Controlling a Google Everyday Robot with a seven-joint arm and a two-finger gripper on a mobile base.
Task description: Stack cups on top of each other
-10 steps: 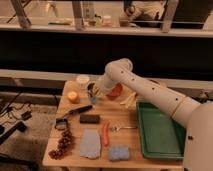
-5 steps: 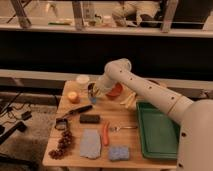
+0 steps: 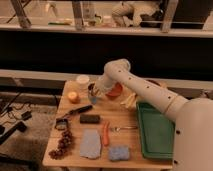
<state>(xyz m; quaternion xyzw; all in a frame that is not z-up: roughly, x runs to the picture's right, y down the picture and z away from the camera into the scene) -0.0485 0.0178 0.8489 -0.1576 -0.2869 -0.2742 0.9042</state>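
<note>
Gripper at cups, rear of table.
Gripper closed, down at the cups beside orange-red bowl; whether it holds one is unclear. No legible writing.

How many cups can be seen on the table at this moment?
1 for sure: a blue cup at the table's back left, right under the gripper. A silver cup may be hidden inside or behind it.

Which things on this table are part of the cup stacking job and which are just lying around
Job: cups at the table's back left; gripper, shut, right at them.

Lying about: orange-red bowl, white cup, orange fruit, bananas, green tray, carrot, grapes, blue sponge, black block.
</note>
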